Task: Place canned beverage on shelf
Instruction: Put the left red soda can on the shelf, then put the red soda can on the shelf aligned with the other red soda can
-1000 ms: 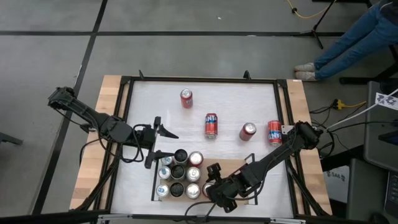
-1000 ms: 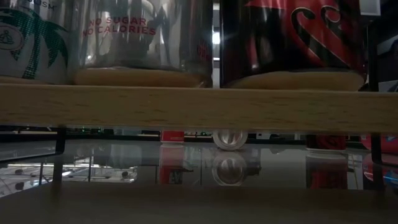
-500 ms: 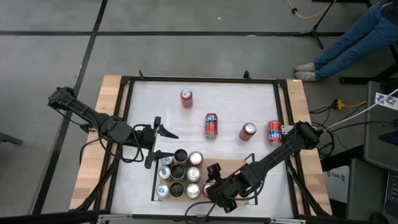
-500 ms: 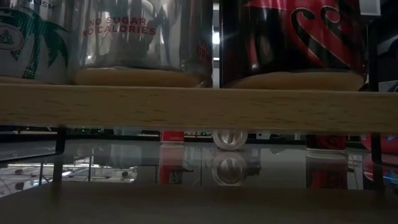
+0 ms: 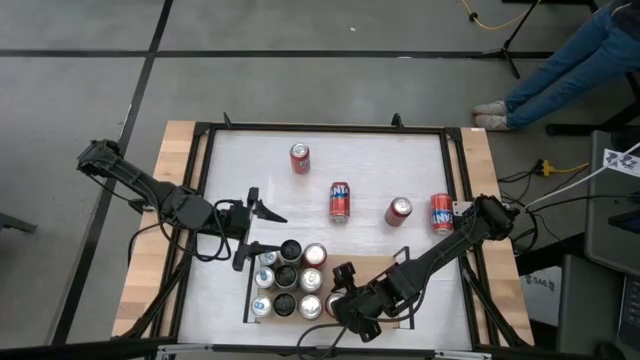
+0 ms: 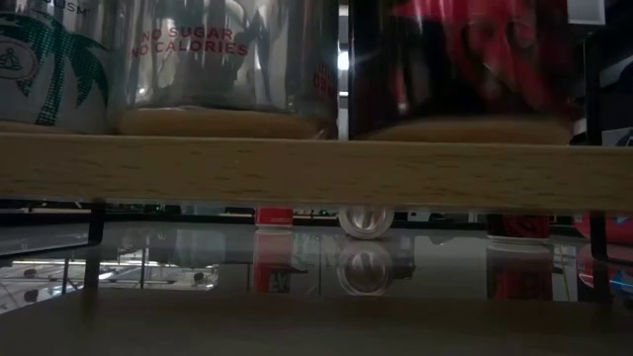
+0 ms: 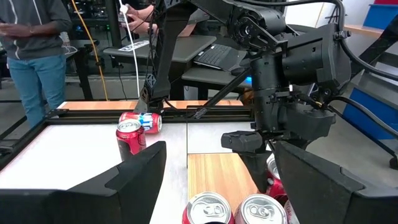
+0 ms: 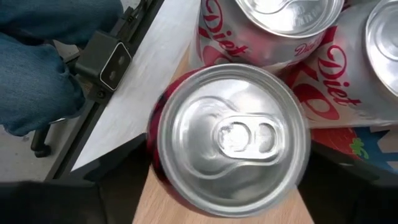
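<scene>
The light-wood shelf stands near the table's front edge and holds several upright cans. A red can stands upright at the middle of the shelf's near edge, and also shows in the low view. My right gripper hangs over it, slanting down, one finger on each side of the can. My left gripper hovers open above the shelf's far left corner with nothing between its fingers. My right gripper comes at the red can from above, with one finger beside each side of the can's upper wall. I cannot tell whether the fingers touch it. The can stands upright, its bottom on the shelf's wood.
Several red cans are spread over the far half of the white table: one upright, others at the middle and right. A black frame rims the table. A person's legs show beyond the far right corner.
In the low view the red can at the upper right is blurred where it was sharp before: it has stirred a little on the shelf. Both arms have kept their places.
</scene>
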`<state>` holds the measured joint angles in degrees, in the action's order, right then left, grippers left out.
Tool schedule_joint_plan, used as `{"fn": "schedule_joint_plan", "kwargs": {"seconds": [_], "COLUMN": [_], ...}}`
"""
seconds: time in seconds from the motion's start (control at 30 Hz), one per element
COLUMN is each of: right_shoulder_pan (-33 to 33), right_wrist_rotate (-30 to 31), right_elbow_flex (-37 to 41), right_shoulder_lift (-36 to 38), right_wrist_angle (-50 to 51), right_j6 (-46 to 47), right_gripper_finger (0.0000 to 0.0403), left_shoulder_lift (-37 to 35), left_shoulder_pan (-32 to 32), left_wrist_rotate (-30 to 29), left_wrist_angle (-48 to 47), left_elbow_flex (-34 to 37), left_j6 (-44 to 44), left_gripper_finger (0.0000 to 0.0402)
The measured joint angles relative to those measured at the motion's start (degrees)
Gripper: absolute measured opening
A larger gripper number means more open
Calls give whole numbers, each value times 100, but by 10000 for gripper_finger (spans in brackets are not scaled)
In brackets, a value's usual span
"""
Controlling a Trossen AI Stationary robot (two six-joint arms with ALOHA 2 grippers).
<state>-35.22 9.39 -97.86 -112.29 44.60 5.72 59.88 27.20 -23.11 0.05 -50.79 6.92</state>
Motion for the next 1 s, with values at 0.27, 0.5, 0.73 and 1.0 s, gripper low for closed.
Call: {"fn": "schedule_joint_plan", "kwargs": {"seconds": [0.27, 0.5, 0.73, 1.0], "right_shoulder_pan": [0, 0, 0, 55], "right_wrist_rotate": [0, 1, 14, 758], "right_elbow_flex": [0, 0, 0, 0], "right_shoulder_lift": [0, 12, 349, 1057], "right_wrist_angle": [-1, 8, 125, 1121], "right_j6": [0, 0, 3, 359], "right_gripper_finger": [395, 399, 399, 399], "left_shoulder_lift": [0, 0, 0, -79], "left_shoulder_pan": [0, -1, -2, -199], "left_wrist_rotate": [0, 0, 0, -51], "left_wrist_angle": [0, 0, 2, 37], "left_elbow_flex": [0, 0, 0, 0], "left_j6": [0, 0, 0, -2], "left_gripper_finger": [293, 293, 293, 293]}}
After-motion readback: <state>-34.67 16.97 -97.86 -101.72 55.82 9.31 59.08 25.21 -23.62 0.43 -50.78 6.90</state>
